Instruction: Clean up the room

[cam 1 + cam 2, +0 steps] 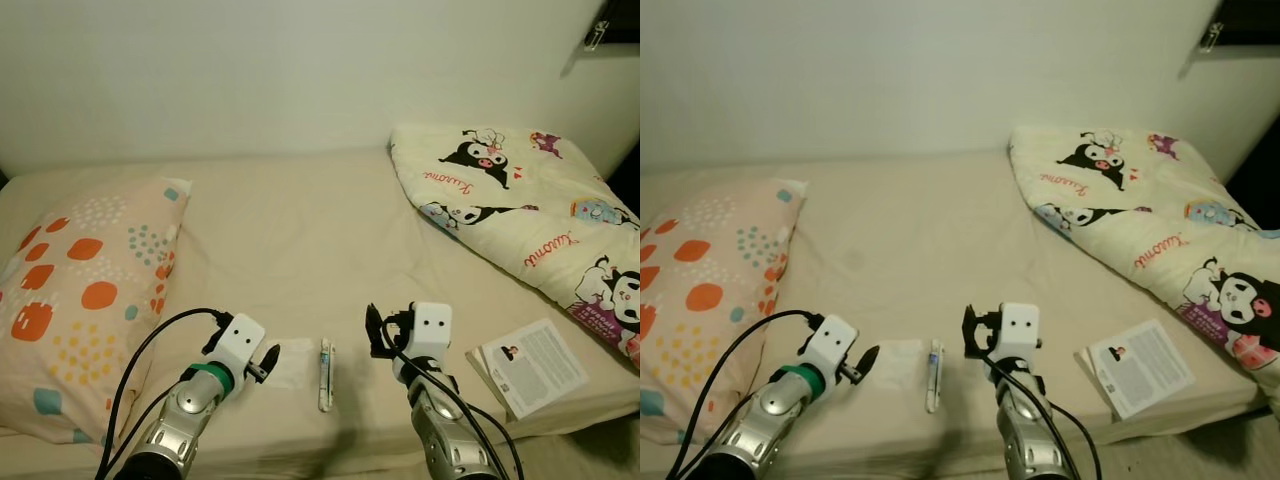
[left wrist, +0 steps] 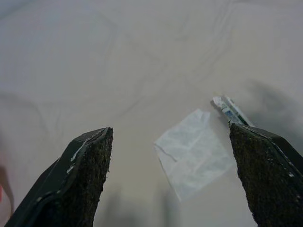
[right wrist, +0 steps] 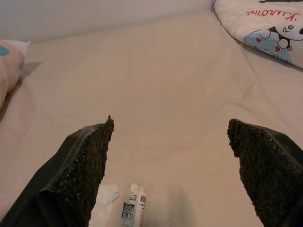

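Left gripper fingers spread over tissue.
Beside the wrapper, it looks limp, featherlight; I'd pinch its middle.

head-high stereo pair above bed; wrist close-ups

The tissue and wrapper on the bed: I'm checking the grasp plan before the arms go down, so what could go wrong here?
The tissue is thin and lies flat on the bed sheet, so the open left gripper may pinch sheet along with it, or slide over it. The narrow wrapper lies right beside the tissue; closing on one could nudge the other. The open right gripper hovers nearby, so both arms converging there might collide.
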`<state>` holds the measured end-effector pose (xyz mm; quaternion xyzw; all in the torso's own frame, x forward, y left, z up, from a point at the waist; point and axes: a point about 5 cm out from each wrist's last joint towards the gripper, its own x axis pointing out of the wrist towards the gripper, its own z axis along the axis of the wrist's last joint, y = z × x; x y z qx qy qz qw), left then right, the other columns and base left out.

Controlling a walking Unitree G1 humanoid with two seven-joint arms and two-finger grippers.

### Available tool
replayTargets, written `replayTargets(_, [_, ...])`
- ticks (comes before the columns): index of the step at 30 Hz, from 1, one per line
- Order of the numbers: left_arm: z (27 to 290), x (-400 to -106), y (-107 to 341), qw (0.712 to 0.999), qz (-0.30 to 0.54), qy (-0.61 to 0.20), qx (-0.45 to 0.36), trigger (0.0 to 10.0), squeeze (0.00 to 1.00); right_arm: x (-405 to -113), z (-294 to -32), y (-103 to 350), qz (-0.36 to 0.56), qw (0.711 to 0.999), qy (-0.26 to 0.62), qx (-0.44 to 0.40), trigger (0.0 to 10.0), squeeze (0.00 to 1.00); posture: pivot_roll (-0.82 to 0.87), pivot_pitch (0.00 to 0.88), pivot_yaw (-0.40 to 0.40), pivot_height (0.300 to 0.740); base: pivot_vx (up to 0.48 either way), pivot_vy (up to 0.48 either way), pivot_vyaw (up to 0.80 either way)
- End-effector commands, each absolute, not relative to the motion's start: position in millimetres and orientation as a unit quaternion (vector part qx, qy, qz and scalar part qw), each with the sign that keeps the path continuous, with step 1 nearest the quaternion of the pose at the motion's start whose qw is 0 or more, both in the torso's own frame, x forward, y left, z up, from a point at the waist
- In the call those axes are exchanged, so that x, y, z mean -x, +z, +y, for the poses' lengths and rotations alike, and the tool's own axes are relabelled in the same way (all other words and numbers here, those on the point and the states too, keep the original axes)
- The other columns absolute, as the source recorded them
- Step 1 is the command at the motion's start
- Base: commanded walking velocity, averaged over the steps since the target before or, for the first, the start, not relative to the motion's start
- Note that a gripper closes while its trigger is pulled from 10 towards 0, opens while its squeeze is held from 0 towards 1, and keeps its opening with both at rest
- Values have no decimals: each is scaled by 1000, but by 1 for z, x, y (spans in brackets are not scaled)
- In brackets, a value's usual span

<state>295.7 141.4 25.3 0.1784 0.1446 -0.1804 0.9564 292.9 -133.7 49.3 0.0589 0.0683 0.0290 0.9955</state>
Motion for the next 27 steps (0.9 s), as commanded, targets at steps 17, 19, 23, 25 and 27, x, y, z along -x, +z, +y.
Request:
replayTargets(17, [150,-301,20,949,168,-186,-189,10000,0,-288,-135,45,79,995,29,-56,10000,0,-32,59,37,606,0,0,0])
replayTargets(19, [151,-303,21,949,170,-185,-188,10000,0,-287,-135,45,78,995,30,-56,10000,0,-36,64,33,606,0,0,0])
replayTargets(23, [157,-311,27,950,170,-177,-191,10000,0,-285,-138,47,75,995,31,-55,10000,0,-49,77,25,606,0,0,0])
replayTargets(25, [161,-315,30,952,169,-170,-191,10000,0,-283,-140,47,74,995,31,-53,10000,0,-54,83,22,606,0,0,0])
replayTargets(27, [164,-317,33,953,166,-165,-191,10000,0,-282,-142,48,74,995,31,-52,10000,0,-58,87,21,606,0,0,0])
